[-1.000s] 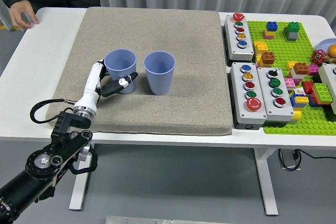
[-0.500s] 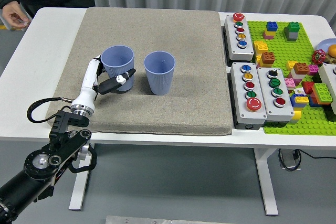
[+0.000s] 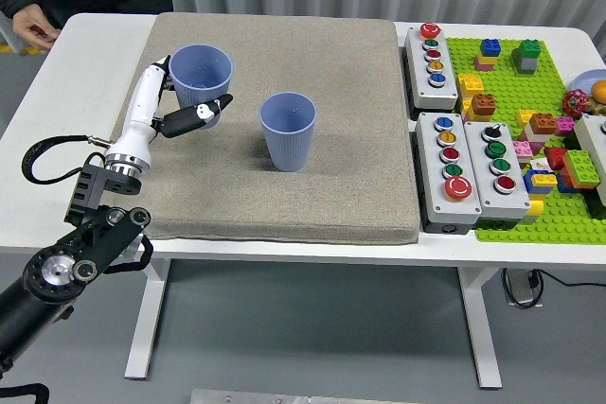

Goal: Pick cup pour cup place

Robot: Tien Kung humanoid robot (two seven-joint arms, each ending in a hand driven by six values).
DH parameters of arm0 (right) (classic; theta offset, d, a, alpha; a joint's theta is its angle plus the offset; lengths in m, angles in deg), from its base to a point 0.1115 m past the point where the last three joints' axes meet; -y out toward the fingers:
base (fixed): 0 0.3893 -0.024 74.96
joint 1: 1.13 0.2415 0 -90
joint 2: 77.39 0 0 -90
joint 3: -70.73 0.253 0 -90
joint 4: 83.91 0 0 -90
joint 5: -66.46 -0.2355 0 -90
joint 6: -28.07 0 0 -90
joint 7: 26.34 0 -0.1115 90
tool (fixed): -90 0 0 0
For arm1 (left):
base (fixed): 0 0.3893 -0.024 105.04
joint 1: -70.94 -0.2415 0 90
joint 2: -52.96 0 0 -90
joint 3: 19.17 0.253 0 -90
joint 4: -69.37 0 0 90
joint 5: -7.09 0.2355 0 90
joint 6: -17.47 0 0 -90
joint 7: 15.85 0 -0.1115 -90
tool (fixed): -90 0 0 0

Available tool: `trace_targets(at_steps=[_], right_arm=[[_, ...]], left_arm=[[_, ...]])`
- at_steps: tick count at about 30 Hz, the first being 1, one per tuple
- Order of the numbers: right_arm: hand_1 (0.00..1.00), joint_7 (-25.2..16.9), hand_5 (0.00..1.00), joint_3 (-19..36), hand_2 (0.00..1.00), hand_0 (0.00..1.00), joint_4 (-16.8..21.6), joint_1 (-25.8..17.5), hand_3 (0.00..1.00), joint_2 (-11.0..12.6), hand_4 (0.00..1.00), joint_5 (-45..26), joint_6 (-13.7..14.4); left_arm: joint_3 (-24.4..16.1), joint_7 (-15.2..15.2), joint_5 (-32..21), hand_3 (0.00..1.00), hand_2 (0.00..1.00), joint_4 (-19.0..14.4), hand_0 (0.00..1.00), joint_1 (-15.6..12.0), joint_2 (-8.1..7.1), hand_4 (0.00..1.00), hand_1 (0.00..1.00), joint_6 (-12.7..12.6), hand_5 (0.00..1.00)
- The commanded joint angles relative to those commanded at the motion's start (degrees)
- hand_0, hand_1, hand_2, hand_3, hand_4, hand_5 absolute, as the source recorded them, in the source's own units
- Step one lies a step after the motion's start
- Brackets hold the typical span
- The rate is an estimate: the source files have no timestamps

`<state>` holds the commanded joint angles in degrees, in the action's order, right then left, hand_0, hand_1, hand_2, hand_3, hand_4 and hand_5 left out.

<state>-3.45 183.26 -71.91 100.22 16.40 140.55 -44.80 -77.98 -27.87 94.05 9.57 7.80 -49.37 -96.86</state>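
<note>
Holding one blue cup (image 3: 201, 76) clear of the grey mat (image 3: 284, 120), the left hand (image 3: 180, 106) has its white fingers curled round the cup's lower wall, thumb across the front. That puts the pick as done, judging from the cup's raised, upright pose in the upper left of the frame. The black left arm enters from the lower left corner; the right arm is not in view.

Near the middle of the frame the second cup (image 3: 287, 130) stands upright on the mat, apart from the held one and to its right. The pour has not begun: the held cup shows no tilt and is not yet over the other. What, if anything, is inside either cup cannot be told. So carrying across, tipping, and setting the cup back down all remain.

Right of the mat, on the bench (image 3: 66, 120), sit button boxes (image 3: 464, 172) and a green brick plate (image 3: 530, 139). At the top left edge a person's hand (image 3: 33, 26) rests near the bench corner.
</note>
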Motion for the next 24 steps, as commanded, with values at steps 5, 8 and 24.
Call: trace_targets(at_steps=[5, 8, 24], right_arm=[[0.610, 0.00, 0.198, -0.06, 0.557, 0.669, 0.02, -0.12, 0.551, 0.02, 0.002, -0.05, 0.01], [0.610, 0.03, 0.198, -0.17, 0.557, 0.669, 0.04, -0.11, 0.551, 0.03, 0.002, -0.27, 0.07], [0.610, -0.31, 0.198, -0.52, 0.557, 0.669, -0.01, 0.15, 0.550, 0.21, 0.002, -1.03, 0.08]], left_arm=[[1.84, 2.45, 7.28, 0.527, 0.508, -0.32, 0.447, 2.40, -1.86, 0.844, 0.442, 0.99, 0.249], [2.73, 3.71, 10.83, 0.518, 0.505, -1.08, 0.447, 3.58, -2.41, 0.833, 0.436, 1.72, 0.234], [6.07, 7.78, 29.23, 0.497, 0.487, -3.55, 0.436, 8.45, -4.78, 0.788, 0.437, 3.88, 0.202]])
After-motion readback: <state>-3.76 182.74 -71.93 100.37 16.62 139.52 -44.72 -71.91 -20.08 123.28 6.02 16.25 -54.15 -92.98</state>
